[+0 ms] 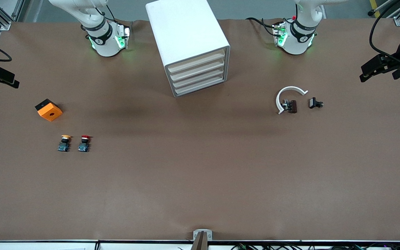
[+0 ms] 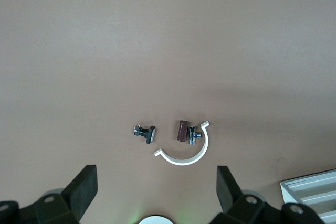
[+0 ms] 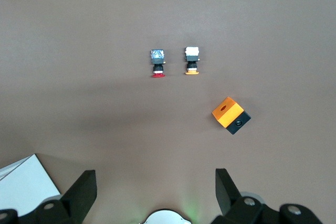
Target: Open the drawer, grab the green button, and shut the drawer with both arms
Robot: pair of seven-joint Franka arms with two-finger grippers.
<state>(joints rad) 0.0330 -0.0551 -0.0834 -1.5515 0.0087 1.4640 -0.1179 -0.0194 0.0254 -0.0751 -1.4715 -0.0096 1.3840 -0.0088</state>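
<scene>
The white cabinet (image 1: 189, 45) sits on the surface (image 1: 200, 180) between both arms' bases — all four drawers (image 1: 198, 77) shut, fronts facing the front camera. Left end effector (image 2: 157, 192) and right end effector (image 3: 156, 191) hang spread wide.

A brown table (image 1: 200, 173) carries everything. The white cabinet (image 1: 189, 45) stands on it between the two arm bases, all four drawers shut. Toward the right arm's end lies an orange block (image 1: 49, 110) with a black side, and nearer the front camera a yellow-capped button (image 1: 64, 142) beside a red-capped button (image 1: 84, 142). Toward the left arm's end lies a white curved piece (image 1: 288, 96), a small brown part (image 1: 291, 106) seemingly touching it, and a small black part (image 1: 315, 103) just beside
</scene>
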